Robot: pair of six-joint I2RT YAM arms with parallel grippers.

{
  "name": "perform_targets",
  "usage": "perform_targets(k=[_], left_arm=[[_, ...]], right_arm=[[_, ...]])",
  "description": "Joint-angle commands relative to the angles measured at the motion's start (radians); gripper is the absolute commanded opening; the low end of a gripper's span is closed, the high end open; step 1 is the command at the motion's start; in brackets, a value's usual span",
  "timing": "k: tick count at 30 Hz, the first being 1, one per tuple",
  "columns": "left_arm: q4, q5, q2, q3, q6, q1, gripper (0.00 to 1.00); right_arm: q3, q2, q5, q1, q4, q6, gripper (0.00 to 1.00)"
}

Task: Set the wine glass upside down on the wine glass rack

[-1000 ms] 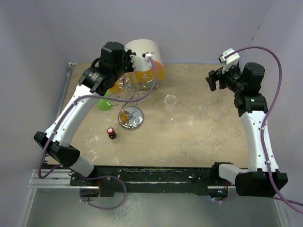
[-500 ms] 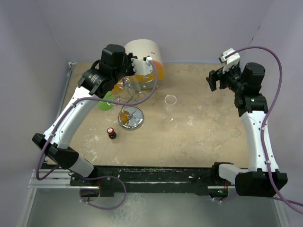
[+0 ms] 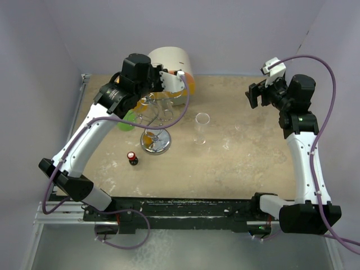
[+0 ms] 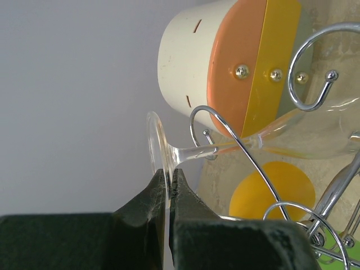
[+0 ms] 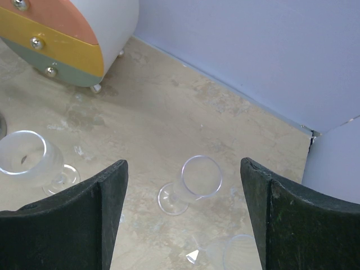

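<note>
My left gripper (image 4: 169, 171) (image 3: 164, 85) is shut on the thin round foot of a clear wine glass (image 4: 194, 152). The glass lies sideways in the left wrist view, foot to the left and bowl to the right. Its stem sits inside a curled scroll arm of the silver wine glass rack (image 4: 225, 130). From above, the rack (image 3: 156, 142) stands on its shiny round base at the table's back left, right under that gripper. My right gripper (image 3: 252, 95) (image 5: 183, 162) hangs open at the back right, high above the table and holding nothing.
A white-and-orange drum (image 3: 171, 62) (image 5: 73, 34) lies just behind the rack. Another clear glass (image 3: 201, 128) stands upright mid-table, and two more (image 5: 197, 183) (image 5: 31, 160) show below the right gripper. A green object (image 3: 125, 121) and a small red-capped bottle (image 3: 132, 158) sit left of the rack.
The left arm has shifted slightly right and toward the rack, carrying the glass along. The right arm has not moved.
</note>
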Motion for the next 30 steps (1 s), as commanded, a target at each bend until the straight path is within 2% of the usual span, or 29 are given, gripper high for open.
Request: perform_targets(k=[1,9,18,30], left_arm=[[0.086,0.028,-0.01,0.007,0.007,-0.011,0.0],[0.162,0.018,0.013,-0.011,0.008,-0.015,0.0],[0.258,-0.074,0.033,-0.048,0.043,-0.015,0.0],[0.241,-0.145,0.036,-0.068,0.037,-0.014,0.0]], right_arm=[[-0.006,-0.014,-0.027,-0.007,0.035,0.008,0.83],[-0.006,-0.016,-0.032,-0.01,0.035,0.008,0.83],[-0.009,-0.018,-0.038,-0.015,0.035,0.011,0.83],[-0.015,-0.019,-0.038,-0.017,0.042,0.011,0.83]])
